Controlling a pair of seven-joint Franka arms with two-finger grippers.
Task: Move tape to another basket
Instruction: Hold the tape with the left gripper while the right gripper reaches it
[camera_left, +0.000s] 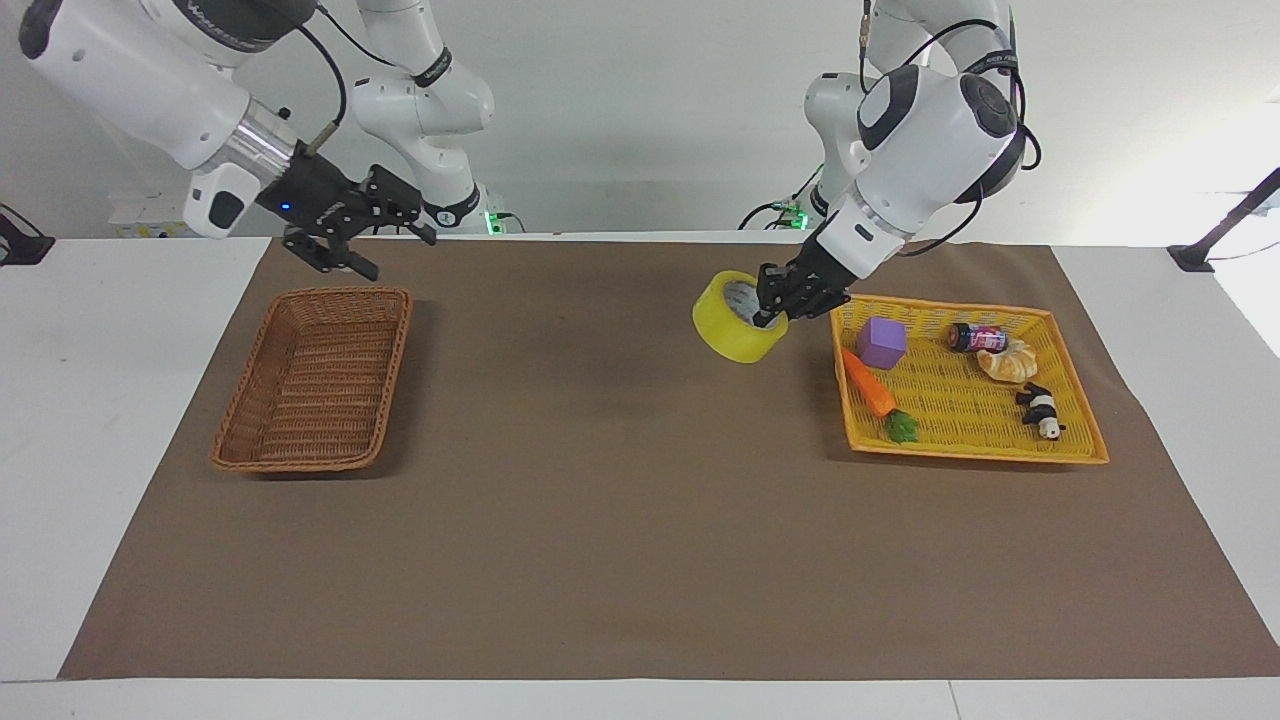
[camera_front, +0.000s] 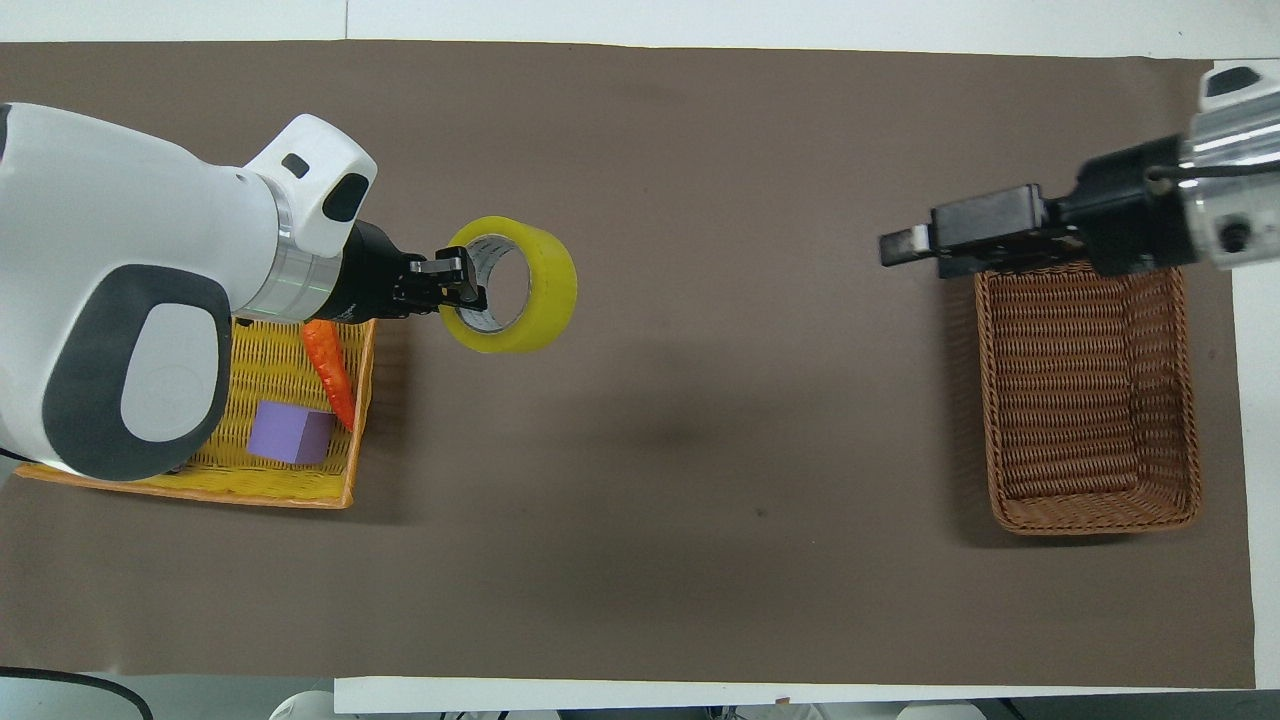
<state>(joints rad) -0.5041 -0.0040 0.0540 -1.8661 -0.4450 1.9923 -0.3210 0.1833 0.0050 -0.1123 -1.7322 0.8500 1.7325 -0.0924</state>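
Observation:
My left gripper (camera_left: 768, 318) is shut on the rim of the yellow tape roll (camera_left: 728, 335), one finger inside its white core. It holds the roll tilted in the air over the brown mat, just beside the yellow tray. The overhead view shows the same grip (camera_front: 470, 290) on the tape (camera_front: 550, 290). The dark brown wicker basket (camera_left: 315, 380) stands empty at the right arm's end of the table and shows in the overhead view (camera_front: 1090, 400). My right gripper (camera_left: 400, 256) is open and empty, up in the air over the basket's edge (camera_front: 900, 245).
The flat yellow tray (camera_left: 960, 400) at the left arm's end holds a purple cube (camera_left: 881, 342), a toy carrot (camera_left: 868, 385), a small can (camera_left: 975, 337), a bread piece (camera_left: 1010, 360) and a panda figure (camera_left: 1040, 410). A brown mat covers the table.

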